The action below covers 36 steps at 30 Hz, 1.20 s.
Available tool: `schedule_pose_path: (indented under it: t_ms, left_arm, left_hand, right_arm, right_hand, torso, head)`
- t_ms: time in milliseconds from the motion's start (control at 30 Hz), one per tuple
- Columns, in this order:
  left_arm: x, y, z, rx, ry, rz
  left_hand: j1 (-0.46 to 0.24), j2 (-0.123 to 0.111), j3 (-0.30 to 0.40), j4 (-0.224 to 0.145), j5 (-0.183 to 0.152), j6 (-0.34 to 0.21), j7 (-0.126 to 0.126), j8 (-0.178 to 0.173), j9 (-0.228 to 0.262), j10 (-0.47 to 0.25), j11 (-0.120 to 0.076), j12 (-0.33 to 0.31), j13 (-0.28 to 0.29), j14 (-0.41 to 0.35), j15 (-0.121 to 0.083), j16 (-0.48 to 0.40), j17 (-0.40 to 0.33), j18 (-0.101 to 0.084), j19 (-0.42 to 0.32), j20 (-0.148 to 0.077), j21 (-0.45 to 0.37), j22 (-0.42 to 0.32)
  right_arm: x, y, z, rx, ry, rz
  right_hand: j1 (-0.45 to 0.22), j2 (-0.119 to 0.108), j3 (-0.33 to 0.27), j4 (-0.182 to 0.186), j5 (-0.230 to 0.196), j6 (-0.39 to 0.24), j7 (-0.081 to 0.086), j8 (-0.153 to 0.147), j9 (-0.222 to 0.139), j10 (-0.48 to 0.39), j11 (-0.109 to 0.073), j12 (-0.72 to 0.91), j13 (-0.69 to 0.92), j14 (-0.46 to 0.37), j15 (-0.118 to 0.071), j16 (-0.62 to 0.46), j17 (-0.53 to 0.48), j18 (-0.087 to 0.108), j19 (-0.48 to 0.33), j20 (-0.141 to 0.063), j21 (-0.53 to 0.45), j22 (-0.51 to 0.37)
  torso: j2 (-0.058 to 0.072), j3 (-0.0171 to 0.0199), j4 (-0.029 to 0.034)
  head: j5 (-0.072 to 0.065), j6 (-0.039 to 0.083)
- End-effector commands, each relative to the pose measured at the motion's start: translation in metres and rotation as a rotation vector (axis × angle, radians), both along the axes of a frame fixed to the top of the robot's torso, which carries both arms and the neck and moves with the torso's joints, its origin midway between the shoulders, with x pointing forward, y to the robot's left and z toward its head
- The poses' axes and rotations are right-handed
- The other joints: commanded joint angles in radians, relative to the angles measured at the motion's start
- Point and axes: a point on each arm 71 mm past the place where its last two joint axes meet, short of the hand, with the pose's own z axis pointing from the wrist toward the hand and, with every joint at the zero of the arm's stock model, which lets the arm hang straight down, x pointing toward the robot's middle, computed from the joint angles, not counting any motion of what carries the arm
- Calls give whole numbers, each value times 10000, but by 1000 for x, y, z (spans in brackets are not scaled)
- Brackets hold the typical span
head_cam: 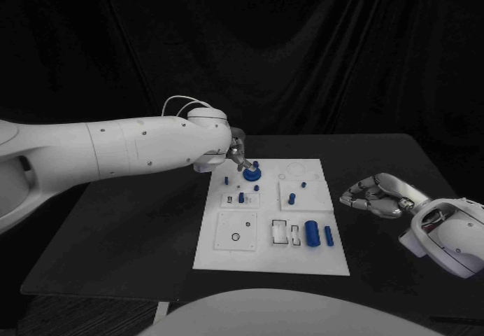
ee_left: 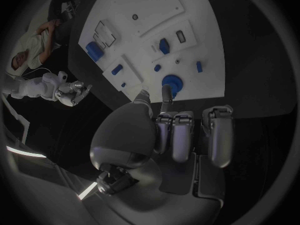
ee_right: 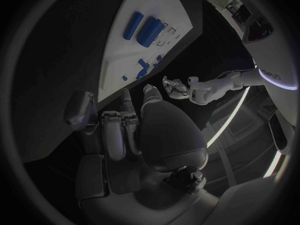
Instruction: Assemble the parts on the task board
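Left hand: the silver many-fingered left hand [head_cam: 237, 152] reaches over the far left part of the board; two of its fingers [ee_left: 166, 94] point down toward the round blue part, the others lie curled in side by side against the palm.
Contact: fingertips are over the round blue disc-shaped part [ee_left: 171, 82]; they do not pinch it, but whether they touch it cannot be told.
Round blue part: sits on the white rectangular task board [head_cam: 303, 262] near its far left corner, directly beneath the left hand [head_cam: 251, 173].
Right hand: the silver right hand [head_cam: 375, 197] hovers above the black tabletop [head_cam: 131, 238] just beside the board's right edge, fingers curled inward with nothing between them.
Other parts: a large blue cylinder [head_cam: 312, 234] and a slim blue bar [head_cam: 329, 236] lie side by side at the near right of the board; small blue pegs [head_cam: 292, 199] stand mid-board, well apart from both hands.
Board: lies flat in the middle of the tabletop, between the two hands.
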Motion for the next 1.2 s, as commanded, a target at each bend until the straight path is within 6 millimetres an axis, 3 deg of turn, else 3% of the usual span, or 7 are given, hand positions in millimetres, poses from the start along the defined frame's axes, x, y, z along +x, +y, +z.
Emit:
schedule_pose_path:
  t_ms: [33,167,267,500,800,1200]
  left_arm:
    - [-5,-1,-11,495,2527,-454]
    - [4,-2,-15,795,2757,-141]
    - [9,-2,-17,953,2832,37]
    - [15,-4,-27,1211,3084,251]
    - [16,-5,-44,1217,3258,498]
    - [14,-8,-59,1136,3347,661]
  left_hand:
    - [-20,-21,-93,-20,179,184,0,-204,-430,1052,67,35,2630,1056,65,27,2635,20,641,55,46,2316]
    - [-64,-43,-185,-17,213,358,-5,-374,-831,1052,51,35,2630,1056,48,27,2635,0,685,42,142,2342]
    - [-12,-26,-225,-27,219,436,30,-630,-1401,1052,73,35,2630,1056,53,27,2635,-2,696,40,150,2342]
    - [134,-42,-255,-73,168,545,44,-665,-2221,1052,74,35,2630,1056,45,27,2635,-5,715,34,165,2346]
    - [222,-28,-234,-100,133,674,25,-640,-2474,1052,57,35,2630,1056,32,27,2635,-3,715,25,154,2342]
    - [489,-8,-111,-195,617,927,-42,-612,-2853,1052,-3,35,2630,1056,-18,27,2635,-2,720,-16,147,2342]
  right_arm:
    - [-1,1,0,42,-70,-27]
    - [-1,2,0,50,-63,3]
    - [-1,3,0,60,-59,31]
    - [-1,5,0,72,-47,69]
    - [-1,5,0,71,-33,78]
    - [-1,6,0,79,-32,93]
  right_hand:
    - [92,7,-17,-34,68,53,-41,63,-15,1079,-35,-57,2607,871,-43,-34,2231,197,-24,-14,-13,1306]
    - [92,7,-17,-34,68,53,-41,63,-15,1079,-35,-57,2607,871,-43,-34,2231,197,-24,-14,-13,1306]
    - [92,7,-17,-34,68,53,-41,63,-15,1079,-35,-57,2607,871,-43,-34,2231,197,-24,-14,-13,1306]
    - [92,7,-17,-34,68,53,-41,63,-15,1079,-35,-57,2607,871,-43,-34,2231,197,-24,-14,-13,1306]
    - [89,4,-22,-22,91,59,-42,64,-17,1079,-36,-57,2607,870,-43,-37,2227,197,-21,-15,-14,1308]
    - [89,4,-22,-22,91,59,-42,64,-17,1079,-36,-57,2607,870,-43,-37,2227,197,-21,-15,-14,1308]
  torso:
    - [-5,7,-6]
    - [2,2,2]
    - [13,1,5]
    - [43,-3,12]
    - [11,-1,13]
    - [11,-5,18]
  head:
    - [18,0]
    - [50,0]
    - [60,0]
    - [80,0]
    - [67,0]
    - [85,0]
